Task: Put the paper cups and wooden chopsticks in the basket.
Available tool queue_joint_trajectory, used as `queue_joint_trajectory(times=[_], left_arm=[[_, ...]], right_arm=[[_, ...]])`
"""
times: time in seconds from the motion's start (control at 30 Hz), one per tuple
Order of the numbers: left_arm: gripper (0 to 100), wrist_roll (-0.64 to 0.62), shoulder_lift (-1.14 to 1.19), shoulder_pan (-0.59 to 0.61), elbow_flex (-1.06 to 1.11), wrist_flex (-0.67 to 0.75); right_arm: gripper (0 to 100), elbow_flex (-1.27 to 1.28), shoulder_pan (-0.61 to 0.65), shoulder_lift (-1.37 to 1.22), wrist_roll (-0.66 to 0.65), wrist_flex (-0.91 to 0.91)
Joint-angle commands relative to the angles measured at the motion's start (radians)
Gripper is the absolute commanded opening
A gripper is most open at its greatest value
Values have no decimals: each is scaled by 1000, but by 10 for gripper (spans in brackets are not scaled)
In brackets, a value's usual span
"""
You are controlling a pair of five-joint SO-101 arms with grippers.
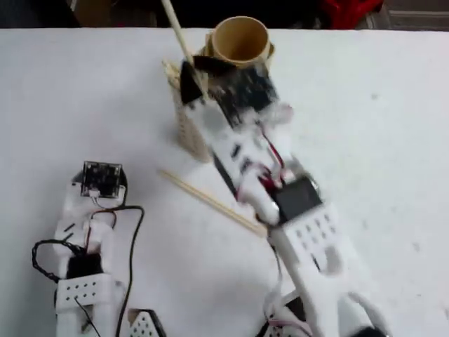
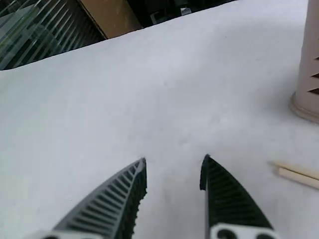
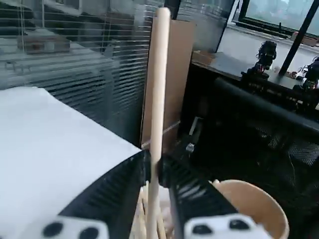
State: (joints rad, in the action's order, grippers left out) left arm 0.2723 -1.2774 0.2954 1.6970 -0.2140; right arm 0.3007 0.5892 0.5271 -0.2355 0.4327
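One held chopstick [image 3: 158, 74] stands pinched in the right gripper [image 3: 154, 159] above the basket [image 1: 188, 130], which apparently holds a paper cup [image 1: 240, 41]; loose chopsticks [image 1: 210, 200] lie untouched on the table [image 1: 393, 105], the left gripper [image 2: 174, 159] gaping empty.

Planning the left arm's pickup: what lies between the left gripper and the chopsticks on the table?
Nothing: bare table separates the left gripper from the chopsticks, seen in the left wrist view.

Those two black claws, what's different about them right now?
The left gripper is open and empty; the right gripper is shut on a wooden chopstick. The left gripper sits over bare table, short of the basket; the right gripper is over the basket. Both have dark ridged fingers.
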Motion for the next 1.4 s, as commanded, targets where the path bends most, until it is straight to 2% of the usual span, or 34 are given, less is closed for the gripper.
queue_joint_trajectory(times=[0.0, 0.17, 0.47, 0.53, 0.73, 0.87, 0.97, 1.13, 1.37], left_arm=[[191, -6, -16, -8, 0, -5], [191, -6, -16, -8, 0, -5], [191, -6, -16, -8, 0, -5], [191, -6, -16, -8, 0, -5], [191, -6, -16, -8, 0, -5], [191, -6, -16, -8, 0, -5], [191, -6, -16, -10, 0, -5], [191, -6, -16, -10, 0, -5], [190, 32, -16, -19, 0, -12]], right_arm=[[18, -282, 2, -220, -11, -36], [18, -537, -54, -435, -12, -5], [17, -554, -74, -461, -9, -24], [17, -496, -74, -464, -5, -50], [17, -143, -74, -397, -12, -300], [17, 101, -82, -278, -12, -364], [35, 227, -97, -174, -12, -335], [194, 338, -97, 39, -5, -232], [180, 334, -94, 254, -5, -70]])
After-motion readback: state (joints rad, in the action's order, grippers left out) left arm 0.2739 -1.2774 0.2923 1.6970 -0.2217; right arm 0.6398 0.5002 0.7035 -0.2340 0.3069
